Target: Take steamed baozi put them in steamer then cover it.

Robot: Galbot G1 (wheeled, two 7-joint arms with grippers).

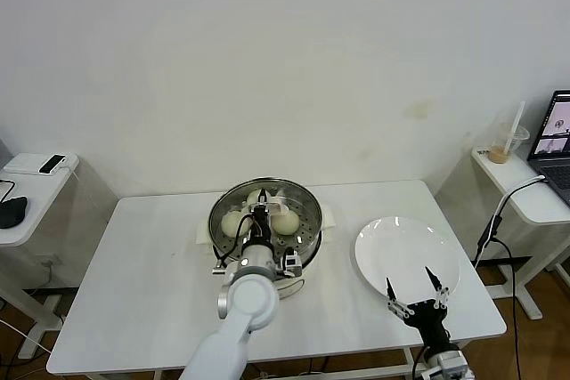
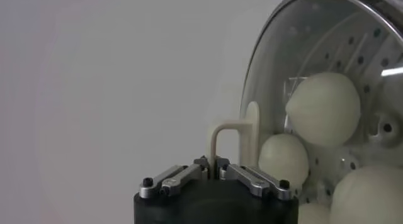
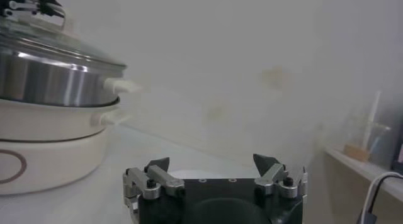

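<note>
The left gripper (image 1: 261, 216) sat over the middle of the round shiny stainless-steel steamer (image 1: 307, 213), jaws pinched shut on the cream-white bar handle (image 2: 225, 136) of the round clear glass cover (image 2: 277, 68) with its metal rim. In the left wrist view the handle ran straight up between the closed fingertips, and through the glass just past it showed the small smooth cream-white steamed baozi (image 2: 324, 109), several of them packed close together on the perforated steel floor. From the head view two buns showed either side of the gripper, one at each flank (image 1: 233, 222), inside the basket under the lid. The cover lay down on the steamer rim in the right wrist view, flush as far as could be told, with the left gripper on top of it (image 3: 34, 5). The steamer stood on a white electric pot base (image 3: 44, 150) on the white table (image 1: 134, 291). Well off to the right of the left gripper lay a flat round white plate (image 1: 405, 255), bare. The right gripper (image 1: 415, 289) hung at the plate's near edge, well apart from the steamer, fingers spread wide and holding nothing. Further right, on a side table beyond that gripper, stood a clear plastic cup with a straw (image 1: 508, 141).
</note>
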